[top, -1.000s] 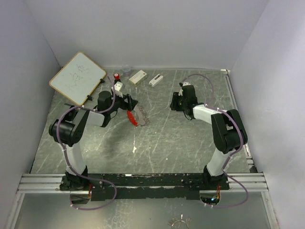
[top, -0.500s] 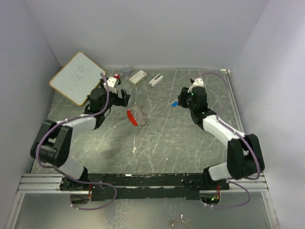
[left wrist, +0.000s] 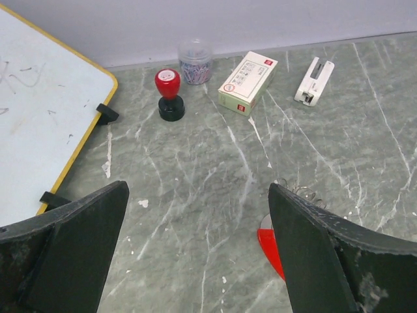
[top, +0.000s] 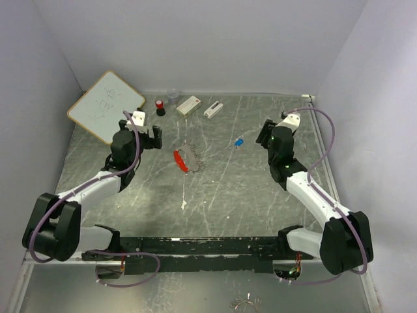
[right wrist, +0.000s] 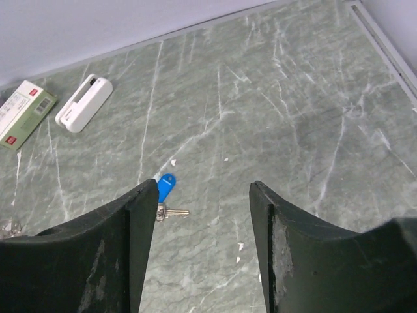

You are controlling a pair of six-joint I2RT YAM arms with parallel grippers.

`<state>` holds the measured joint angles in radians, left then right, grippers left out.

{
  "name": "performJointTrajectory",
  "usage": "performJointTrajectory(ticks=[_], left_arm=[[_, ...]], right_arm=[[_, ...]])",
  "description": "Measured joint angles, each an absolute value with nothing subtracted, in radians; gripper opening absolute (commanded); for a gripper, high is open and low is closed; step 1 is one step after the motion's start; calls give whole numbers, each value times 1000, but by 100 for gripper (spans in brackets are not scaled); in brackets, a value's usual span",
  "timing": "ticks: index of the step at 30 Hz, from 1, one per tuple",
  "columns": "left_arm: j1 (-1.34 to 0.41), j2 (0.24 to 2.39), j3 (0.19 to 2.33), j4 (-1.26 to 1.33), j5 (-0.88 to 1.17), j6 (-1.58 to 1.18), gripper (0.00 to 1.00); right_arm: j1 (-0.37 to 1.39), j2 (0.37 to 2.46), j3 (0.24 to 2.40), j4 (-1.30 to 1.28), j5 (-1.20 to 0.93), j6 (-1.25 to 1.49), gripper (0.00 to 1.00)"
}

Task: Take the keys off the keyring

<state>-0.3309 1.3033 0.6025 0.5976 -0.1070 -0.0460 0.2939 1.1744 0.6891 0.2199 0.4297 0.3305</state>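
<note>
The red keyring [top: 179, 160] lies on the table with its silvery ring and chain [top: 193, 156] beside it. In the left wrist view its red loop [left wrist: 268, 248] shows partly behind my right finger, with the silvery coil [left wrist: 298, 193] above. The blue-headed key [top: 239, 141] lies apart on the table. In the right wrist view the blue-headed key [right wrist: 165, 186] has a small silvery key [right wrist: 174, 212] next to it. My left gripper [top: 155, 135] [left wrist: 197, 195] is open and empty, left of the keyring. My right gripper [top: 262, 138] [right wrist: 203, 189] is open and empty, right of the blue key.
A whiteboard [top: 105, 106] leans at the back left. Along the back wall stand a red-and-black stamp [top: 159, 106], a clear jar [top: 172, 96], a white box [top: 188, 104] and a white stapler [top: 213, 109]. Grey walls close in the table.
My left gripper rose away from the keyring and pulled back to the left. My right gripper left the blue key on the table and drew back to the right.
</note>
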Motion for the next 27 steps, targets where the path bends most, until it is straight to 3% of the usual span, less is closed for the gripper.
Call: performJointTrajectory(ticks=[13, 27], left_arm=[[-331, 1161, 533, 582, -144, -72, 100], [-331, 1108, 487, 574, -165, -72, 100]], right_arm=[[294, 1036, 696, 130, 509, 341, 59], [294, 857, 585, 105, 756, 424, 56]])
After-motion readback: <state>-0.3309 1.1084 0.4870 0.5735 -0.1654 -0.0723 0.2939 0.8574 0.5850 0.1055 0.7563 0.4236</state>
